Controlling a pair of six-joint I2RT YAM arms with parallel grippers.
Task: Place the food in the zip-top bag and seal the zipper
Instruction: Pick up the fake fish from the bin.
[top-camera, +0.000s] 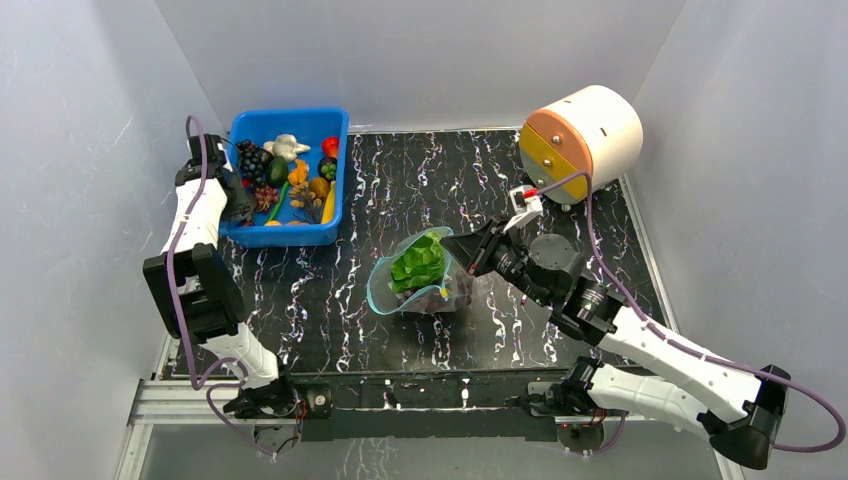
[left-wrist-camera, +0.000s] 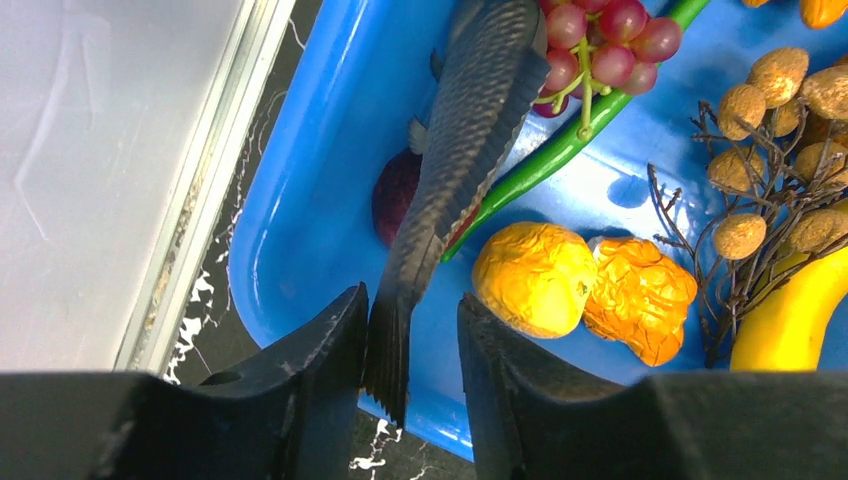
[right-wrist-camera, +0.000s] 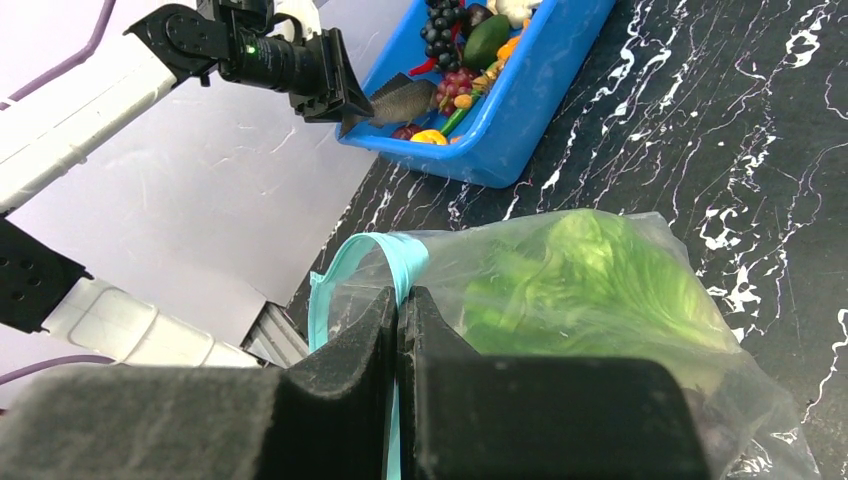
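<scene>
Fingers (right-wrist-camera: 350, 340) of the right gripper (right-wrist-camera: 400, 300) pinch the zipper (right-wrist-camera: 370, 250); the left gripper (left-wrist-camera: 412, 330) sits round a toy fish's tail.
The right fingers are pressed tight together with the teal strip between them, at the mouth of the zip-top bag (right-wrist-camera: 450, 250). The bag lies in the middle of the black table (top-camera: 520, 180) with the green lettuce (right-wrist-camera: 590, 280) inside. The left fingers (left-wrist-camera: 320, 350) are part way apart over the edge of the blue bin (left-wrist-camera: 300, 200). The dark fish (left-wrist-camera: 470, 130) has its tail between them, touching one finger, with a gap at the other, so it is not clear if the fish is really held. Red grapes (left-wrist-camera: 600, 45) and two orange lumps (left-wrist-camera: 535, 278) lie in the bin beside it.
</scene>
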